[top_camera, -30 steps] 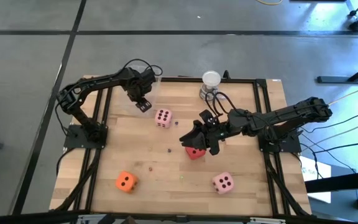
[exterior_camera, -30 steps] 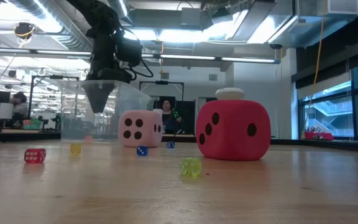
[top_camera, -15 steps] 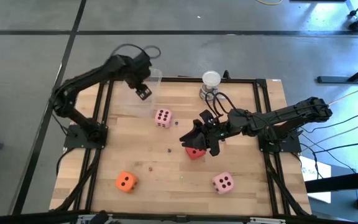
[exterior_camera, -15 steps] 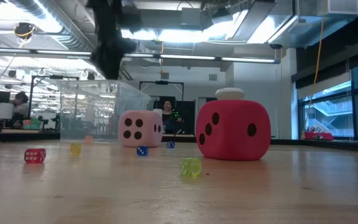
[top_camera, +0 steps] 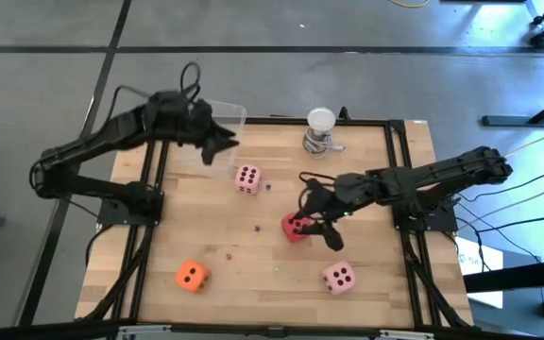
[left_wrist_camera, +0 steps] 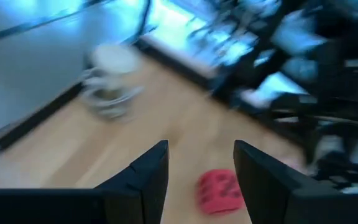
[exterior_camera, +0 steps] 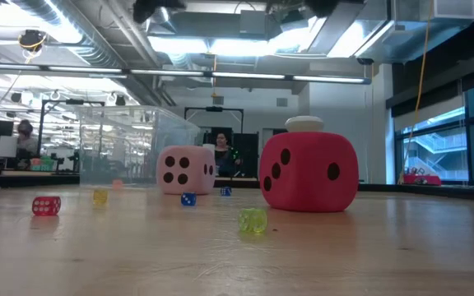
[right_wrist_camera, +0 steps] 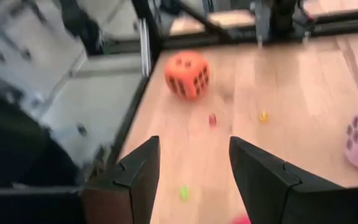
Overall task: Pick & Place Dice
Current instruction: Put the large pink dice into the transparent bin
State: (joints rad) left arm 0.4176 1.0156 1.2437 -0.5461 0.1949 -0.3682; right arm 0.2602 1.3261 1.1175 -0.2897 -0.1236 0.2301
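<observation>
The red die (top_camera: 294, 229) rests on the table near its middle; in the low view the red die (exterior_camera: 309, 171) stands flat on the wood. One pale pink die (top_camera: 247, 178) lies left of it, the other pink die (top_camera: 339, 277) near the front edge, and the orange die (top_camera: 191, 275) at the front left. My right gripper (top_camera: 317, 223) hovers open above the red die's right side and touches nothing. My left gripper (top_camera: 217, 144) is open and raised over the far left of the table; in its wrist view the left gripper (left_wrist_camera: 201, 149) looks toward the red die (left_wrist_camera: 219, 190).
A clear plastic box (top_camera: 223, 121) stands at the far left edge under my left arm. A white round-topped object on a metal base (top_camera: 320, 128) stands at the far edge. Several tiny dice, such as a green one (exterior_camera: 253, 220), lie scattered on the wood.
My left arm has risen from a downward-pointing pose over the clear box, climbing out of the low view and tipping so that it looks across the table. My right gripper has turned about above the red die and shifted slightly toward the table's right. The dice have stayed put.
</observation>
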